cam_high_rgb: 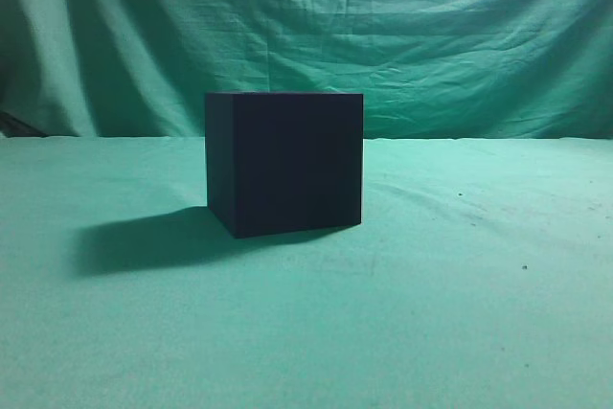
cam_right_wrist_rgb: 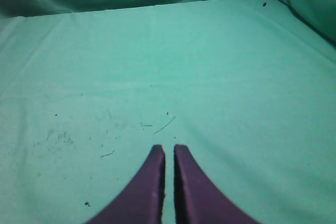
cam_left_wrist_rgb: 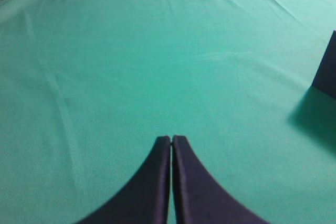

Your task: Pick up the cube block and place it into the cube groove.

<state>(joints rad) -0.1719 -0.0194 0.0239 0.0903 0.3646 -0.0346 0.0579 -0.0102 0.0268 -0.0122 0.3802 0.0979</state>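
One large dark navy-black box, the cube groove (cam_high_rgb: pixel 284 162), stands on the green cloth in the middle of the exterior view, with plain matte sides. A dark corner of a box (cam_left_wrist_rgb: pixel 326 69) shows at the right edge of the left wrist view, casting a shadow. The small cube block is not in view in any frame. My left gripper (cam_left_wrist_rgb: pixel 171 139) is shut and empty over bare cloth, left of that dark corner. My right gripper (cam_right_wrist_rgb: pixel 169 148) is shut with a narrow slit between the fingers, empty, over bare cloth. Neither gripper shows in the exterior view.
Green cloth covers the table (cam_high_rgb: pixel 460 294) and hangs as a backdrop (cam_high_rgb: pixel 431 35). The box casts a shadow to its left (cam_high_rgb: pixel 144 237). Small dark specks and threads (cam_right_wrist_rgb: pixel 163 125) lie on the cloth ahead of my right gripper.
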